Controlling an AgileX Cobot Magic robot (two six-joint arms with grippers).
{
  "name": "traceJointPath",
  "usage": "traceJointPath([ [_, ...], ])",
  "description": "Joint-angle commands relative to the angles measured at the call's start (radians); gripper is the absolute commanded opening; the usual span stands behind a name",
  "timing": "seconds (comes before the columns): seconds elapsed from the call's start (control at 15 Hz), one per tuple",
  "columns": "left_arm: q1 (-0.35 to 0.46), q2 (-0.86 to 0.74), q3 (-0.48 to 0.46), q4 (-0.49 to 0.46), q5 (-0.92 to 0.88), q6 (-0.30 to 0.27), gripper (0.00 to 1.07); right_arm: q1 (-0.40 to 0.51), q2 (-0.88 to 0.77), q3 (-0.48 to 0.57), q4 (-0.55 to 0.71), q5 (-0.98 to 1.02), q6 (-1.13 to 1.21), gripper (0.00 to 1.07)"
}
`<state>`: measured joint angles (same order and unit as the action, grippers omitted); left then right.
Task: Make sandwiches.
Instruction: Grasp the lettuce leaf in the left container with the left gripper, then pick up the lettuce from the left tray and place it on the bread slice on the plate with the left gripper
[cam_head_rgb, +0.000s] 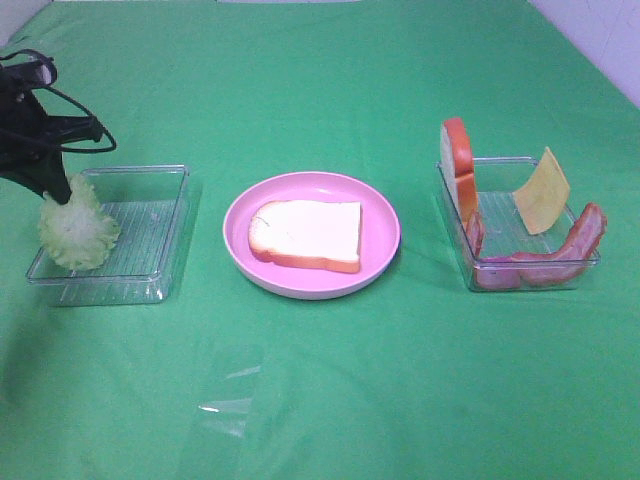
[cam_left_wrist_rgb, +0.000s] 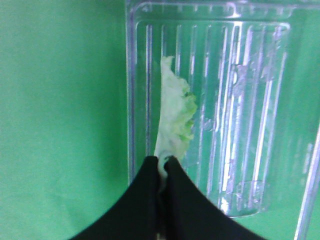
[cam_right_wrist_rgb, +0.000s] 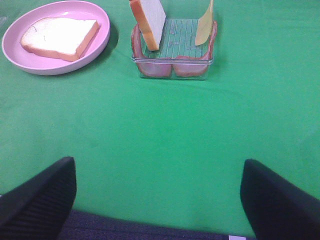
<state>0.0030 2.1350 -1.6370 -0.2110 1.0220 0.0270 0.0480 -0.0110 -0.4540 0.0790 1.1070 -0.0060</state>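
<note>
Left wrist view: my left pincer (cam_left_wrist_rgb: 163, 161) pinches the lettuce leaf (cam_left_wrist_rgb: 175, 115) over the clear tray (cam_head_rgb: 140, 169) left of the pink plate (cam_head_rgb: 300, 285), which holds a bread slice (cam_head_rgb: 305, 233). The second tray (cam_head_rgb: 505, 160), right of the plate, holds upright bread (cam_head_rgb: 458, 165), cheese (cam_head_rgb: 542, 190) and bacon (cam_head_rgb: 570, 245). My right pincer (cam_right_wrist_rgb: 157, 200) gapes empty over green cloth (cam_head_rgb: 400, 380).

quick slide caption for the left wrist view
The left gripper pinches the lettuce leaf by one edge over the clear tray.
</note>
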Motion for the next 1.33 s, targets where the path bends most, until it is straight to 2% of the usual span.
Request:
traceJointPath([
  [0.07,-0.005,-0.025,-0.062,-0.057,0.038,-0.003,0.0,0.0,-0.019,0.004,0.003,-0.005,0.006,0.87],
  [0.33,-0.054,-0.031,-0.252,-0.121,0.145,-0.027,0.0,0.0,-0.019,0.004,0.003,-0.005,0.006,0.87],
  [0.4,-0.067,-0.031,-0.27,-0.122,0.15,-0.027,0.0,0.0,-0.019,0.004,0.003,-0.005,0.006,0.87],
  [0.53,-0.124,-0.031,-0.339,-0.134,0.148,-0.027,0.0,0.0,-0.019,0.004,0.003,-0.005,0.006,0.87],
  [0.6,-0.172,-0.03,-0.358,-0.179,0.121,-0.027,0.0,0.0,-0.019,0.004,0.003,-0.005,0.006,0.87],
  [1.0,-0.316,0.033,-0.358,-0.448,0.025,-0.01,0.0,0.0,-0.019,0.004,0.003,-0.005,0.006,0.87],
  [1.13,-0.38,0.087,-0.358,-0.511,0.013,0.002,0.0,0.0,-0.019,0.004,0.003,-0.005,0.006,0.87],
  [1.33,-0.437,0.145,-0.358,-0.535,0.002,0.003,0.0,0.0,-0.019,0.004,0.003,-0.005,0.006,0.87],
])
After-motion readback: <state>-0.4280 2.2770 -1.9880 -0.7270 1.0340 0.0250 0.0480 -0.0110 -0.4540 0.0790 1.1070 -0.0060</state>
